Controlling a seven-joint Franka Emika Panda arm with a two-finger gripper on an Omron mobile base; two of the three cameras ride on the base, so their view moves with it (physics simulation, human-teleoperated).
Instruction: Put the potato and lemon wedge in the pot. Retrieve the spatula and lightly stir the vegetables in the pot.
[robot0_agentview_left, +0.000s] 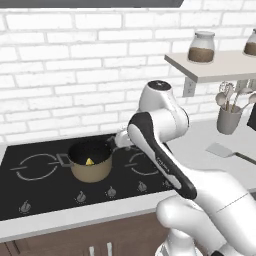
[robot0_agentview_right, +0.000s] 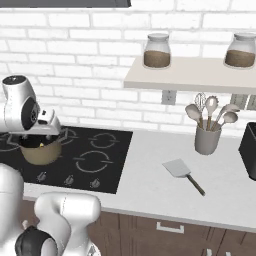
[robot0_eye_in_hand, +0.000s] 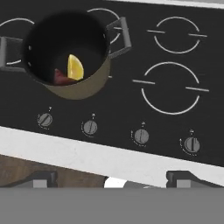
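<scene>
The end effector (robot0_eye_in_hand: 112, 180) shows in the hand view as two dark finger tips set wide apart at the bottom, fully open w/ nothing between them, hanging over the front edge of the stove. In the right base view it sits just above and beside the pot (robot0_agentview_right: 41, 151). The pot (robot0_eye_in_hand: 65, 52) is in the middle of the black cooktop (robot0_eye_in_hand: 175, 118); inside it lies the lemon wedge (robot0_eye_in_hand: 75, 67), bright yellow, touching a dark reddish piece (robot0_eye_in_hand: 61, 78) that is prob. the potato, though too dark to tell for sure. From the left base view the lemon wedge (robot0_agentview_left: 89, 161) is visible as a small yellow spot in the pot (robot0_agentview_left: 91, 161). Five knobs (robot0_eye_in_hand: 90, 127) run along the cooktop's front. Off to the right, on the grey desk (robot0_agentview_right: 150, 185), the spatula (robot0_agentview_right: 183, 174) lies flat, well apart from the pot, near a grey utensil cup (robot0_agentview_right: 207, 139) w/ spoons and a whisk. Two jars (robot0_agentview_right: 157, 51) stand on the shelf (robot0_agentview_right: 190, 75) above.
</scene>
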